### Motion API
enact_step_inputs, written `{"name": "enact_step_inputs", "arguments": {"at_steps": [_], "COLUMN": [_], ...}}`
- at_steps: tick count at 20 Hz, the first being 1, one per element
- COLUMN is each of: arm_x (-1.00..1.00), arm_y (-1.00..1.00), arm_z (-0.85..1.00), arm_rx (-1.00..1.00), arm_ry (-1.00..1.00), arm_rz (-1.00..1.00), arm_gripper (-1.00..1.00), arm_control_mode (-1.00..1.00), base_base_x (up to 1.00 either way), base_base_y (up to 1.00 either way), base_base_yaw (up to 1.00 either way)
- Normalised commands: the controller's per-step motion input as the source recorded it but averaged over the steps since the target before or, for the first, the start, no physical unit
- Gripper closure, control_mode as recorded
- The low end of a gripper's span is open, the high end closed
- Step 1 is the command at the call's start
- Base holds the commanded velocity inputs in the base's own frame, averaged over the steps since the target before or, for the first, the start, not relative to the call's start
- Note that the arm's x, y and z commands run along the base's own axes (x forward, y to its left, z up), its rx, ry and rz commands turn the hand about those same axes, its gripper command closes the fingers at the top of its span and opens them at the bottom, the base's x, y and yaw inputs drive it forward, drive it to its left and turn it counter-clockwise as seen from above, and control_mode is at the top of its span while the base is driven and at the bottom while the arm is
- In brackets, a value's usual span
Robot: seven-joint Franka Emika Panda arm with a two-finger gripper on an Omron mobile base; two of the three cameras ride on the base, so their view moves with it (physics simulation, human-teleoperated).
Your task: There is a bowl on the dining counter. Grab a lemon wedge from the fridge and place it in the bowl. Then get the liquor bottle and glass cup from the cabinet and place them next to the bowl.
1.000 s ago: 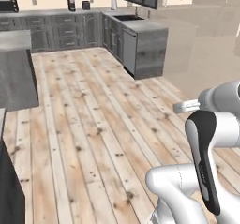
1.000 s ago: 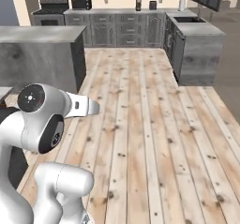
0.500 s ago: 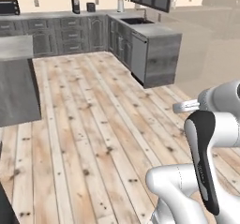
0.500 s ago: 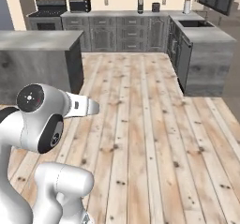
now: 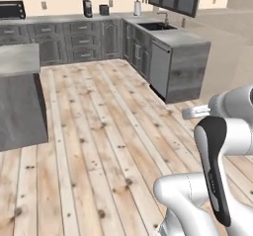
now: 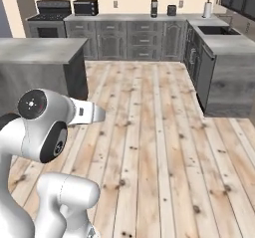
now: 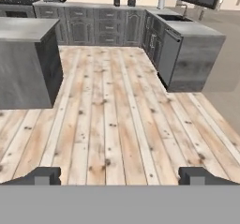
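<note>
Whole scene shifted across both base views since earlier frames: base moving forward, island (image 5: 17,97) growing larger on the left, sink counter (image 5: 180,57) shifting right. Arm posture unchanged. Gripper (image 7: 120,176) empty, fingers (image 7: 44,175) spread fully apart, aimed over plank floor (image 7: 117,124). Fridge, bowl, dining counter, cabinet: location cannot be told. Judgement: transit step toward fridge. Advice: keep arm tucked, clear island corner, stop square to fridge doors before reaching.

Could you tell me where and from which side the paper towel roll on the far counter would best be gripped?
Probably around its middle, coming in level from the open floor side. The roll stands upright on the counter by the sink, a slim cylinder with the wall behind it.
</note>
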Motion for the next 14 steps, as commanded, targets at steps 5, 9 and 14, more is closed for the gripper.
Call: {"name": "enact_step_inputs", "arguments": {"at_steps": [5, 9, 14], "arm_x": [0.00, 0.00, 0.00], "arm_y": [0.00, 0.00, 0.00], "arm_z": [0.00, 0.00, 0.00], "arm_rx": [0.00, 0.00, 0.00], "arm_ry": [0.00, 0.00, 0.00], "arm_rz": [0.00, 0.00, 0.00], "arm_gripper": [-1.00, -1.00, -1.00], "arm_control_mode": [1.00, 1.00, 1.00], "base_base_x": [1.00, 1.00, 1.00], "base_base_y": [-0.35, -0.43, -0.41], "base_base_yaw": [0.06, 0.07, 0.04]}}
